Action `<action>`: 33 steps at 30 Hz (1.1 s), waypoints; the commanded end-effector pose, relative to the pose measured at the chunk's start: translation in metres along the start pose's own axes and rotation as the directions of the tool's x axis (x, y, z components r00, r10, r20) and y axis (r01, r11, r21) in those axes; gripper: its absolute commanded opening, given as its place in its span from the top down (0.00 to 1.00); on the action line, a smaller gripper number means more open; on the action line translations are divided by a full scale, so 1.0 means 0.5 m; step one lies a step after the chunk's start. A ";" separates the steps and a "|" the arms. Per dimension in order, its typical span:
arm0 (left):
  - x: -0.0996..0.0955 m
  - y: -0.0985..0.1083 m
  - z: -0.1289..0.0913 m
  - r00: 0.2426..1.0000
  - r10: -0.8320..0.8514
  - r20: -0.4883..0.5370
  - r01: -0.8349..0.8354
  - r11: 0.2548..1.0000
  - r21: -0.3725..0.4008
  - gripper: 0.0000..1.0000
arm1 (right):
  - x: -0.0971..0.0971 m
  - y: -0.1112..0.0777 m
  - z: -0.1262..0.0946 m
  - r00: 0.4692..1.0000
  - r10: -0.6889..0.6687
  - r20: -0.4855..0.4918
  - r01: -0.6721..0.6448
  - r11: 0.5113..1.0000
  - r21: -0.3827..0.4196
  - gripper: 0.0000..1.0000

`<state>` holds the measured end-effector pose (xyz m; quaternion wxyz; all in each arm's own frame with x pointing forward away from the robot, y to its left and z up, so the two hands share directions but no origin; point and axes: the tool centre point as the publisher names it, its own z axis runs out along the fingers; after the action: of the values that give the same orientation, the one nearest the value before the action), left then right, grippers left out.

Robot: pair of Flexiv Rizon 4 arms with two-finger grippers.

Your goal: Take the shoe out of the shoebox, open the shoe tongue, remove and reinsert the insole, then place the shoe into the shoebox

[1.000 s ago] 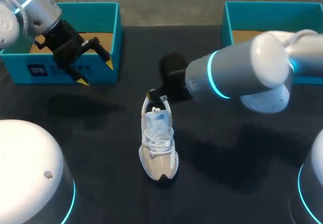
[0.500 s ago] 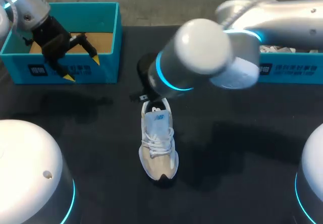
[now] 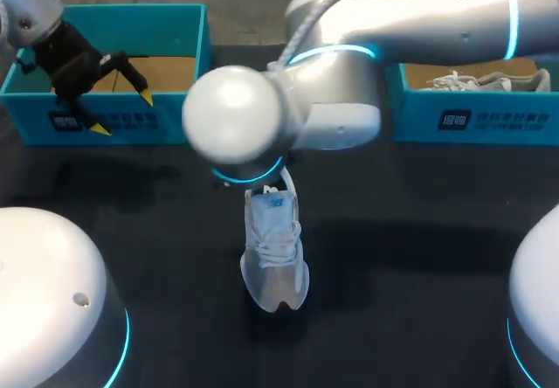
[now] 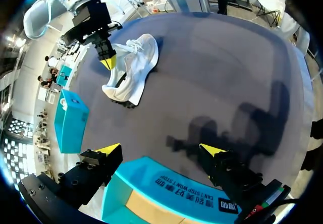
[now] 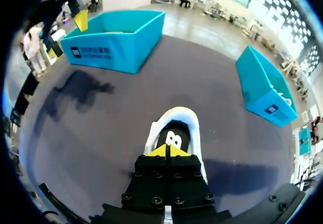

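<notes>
Jaws spread wide, the left gripper hangs over the left shoebox. The white shoe stands mid-table, and the right gripper, its fingers pressed together, sits just above the shoe's heel.

Small printed label on shoebox

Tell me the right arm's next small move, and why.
Probably open the right gripper and lower it into the sneaker to pinch the insole. It hangs shut, holding nothing, just above the heel opening, where what looks like the dark insole lies exposed.
</notes>
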<state>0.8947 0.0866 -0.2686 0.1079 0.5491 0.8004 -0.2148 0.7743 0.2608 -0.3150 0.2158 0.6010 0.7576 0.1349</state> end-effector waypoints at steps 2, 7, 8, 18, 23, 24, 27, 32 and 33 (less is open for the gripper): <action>0.000 -0.002 -0.001 1.000 -0.001 -0.003 0.001 1.000 -0.003 0.00 | 0.008 -0.002 -0.001 0.995 0.002 0.097 -0.001 1.000 -0.003 1.00; 0.000 -0.002 -0.001 1.000 -0.001 -0.003 0.001 1.000 -0.003 0.00 | 0.005 0.003 0.010 0.997 0.003 0.074 -0.003 1.000 0.002 1.00; 0.000 -0.002 -0.001 1.000 -0.001 -0.003 0.001 1.000 -0.003 0.00 | 0.002 0.004 0.018 0.998 0.006 0.062 -0.006 1.000 0.010 1.00; 0.000 -0.002 -0.001 1.000 -0.001 -0.003 0.001 1.000 -0.003 0.00 | -0.018 -0.001 0.072 0.998 0.045 -0.043 -0.045 0.999 0.014 1.00; 0.000 -0.002 -0.001 1.000 -0.001 -0.003 0.001 1.000 -0.003 0.00 | -0.020 -0.005 0.089 0.996 0.062 -0.060 -0.061 0.998 0.008 1.00; 0.000 -0.002 -0.001 1.000 -0.001 -0.003 0.001 1.000 -0.003 0.00 | -0.019 -0.006 0.094 0.996 0.066 -0.061 -0.065 0.998 0.013 1.00; 0.000 -0.002 -0.001 1.000 -0.001 -0.003 0.001 1.000 -0.003 0.00 | -0.009 -0.007 0.099 0.994 0.074 -0.084 -0.073 0.997 0.013 1.00; 0.000 -0.002 -0.001 1.000 -0.001 -0.003 0.001 1.000 -0.003 0.00 | 0.008 -0.001 0.108 0.993 0.059 -0.103 -0.056 0.998 0.032 1.00; 0.000 -0.002 -0.001 1.000 -0.001 -0.003 0.001 1.000 -0.003 0.00 | 0.011 -0.001 0.113 0.993 0.059 -0.105 -0.055 0.998 0.039 1.00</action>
<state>0.8945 0.0865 -0.2686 0.1081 0.5490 0.8006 -0.2147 0.7947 0.2603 -0.3596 0.1684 0.6181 0.7506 0.1620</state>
